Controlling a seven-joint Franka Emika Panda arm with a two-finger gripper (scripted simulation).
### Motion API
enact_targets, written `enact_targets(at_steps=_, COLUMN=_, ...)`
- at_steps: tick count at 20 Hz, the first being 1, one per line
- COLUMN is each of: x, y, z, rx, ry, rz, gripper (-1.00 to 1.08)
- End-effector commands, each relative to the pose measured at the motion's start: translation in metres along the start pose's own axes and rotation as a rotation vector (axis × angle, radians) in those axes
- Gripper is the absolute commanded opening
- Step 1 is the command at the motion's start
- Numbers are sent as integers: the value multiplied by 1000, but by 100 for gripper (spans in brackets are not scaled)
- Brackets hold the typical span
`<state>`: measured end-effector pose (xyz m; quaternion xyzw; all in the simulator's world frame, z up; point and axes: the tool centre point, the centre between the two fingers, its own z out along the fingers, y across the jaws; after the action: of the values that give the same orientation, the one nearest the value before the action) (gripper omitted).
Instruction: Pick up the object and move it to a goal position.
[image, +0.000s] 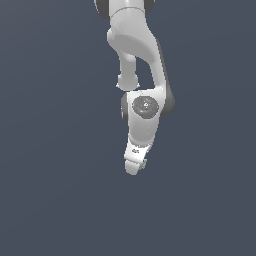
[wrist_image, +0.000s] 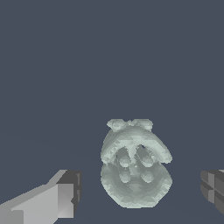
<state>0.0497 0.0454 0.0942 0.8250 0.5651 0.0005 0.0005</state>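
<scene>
My pincer (wrist_image: 139, 192) stands spread, the object (wrist_image: 134, 164) lying between its fingers (wrist_image: 61, 197), untouched by either, nearer one than the other.

Brightness: dim, even, flat slate-blue backdrop in both views.
Light source: seems overhead; the arm (image: 142, 75) is bright on top and greyer down its side at the exterior view's right.
Shadows: no cast shadows visible; soft self-shading only.
Glare: none.
Sharpness: coarse, blocky renders; jagged edges on the object (wrist_image: 134, 164).
Edge distortion: none seen.
</scene>
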Motion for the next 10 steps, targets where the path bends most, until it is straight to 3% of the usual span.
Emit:
enact_targets(at_steps=1, x=0, y=-1, z=12, rx=1, ry=0, rz=-2, gripper=100)
enact_targets(at_steps=10, x=0, y=-1, z=41, rx=1, ry=0, rz=-4, gripper=100)
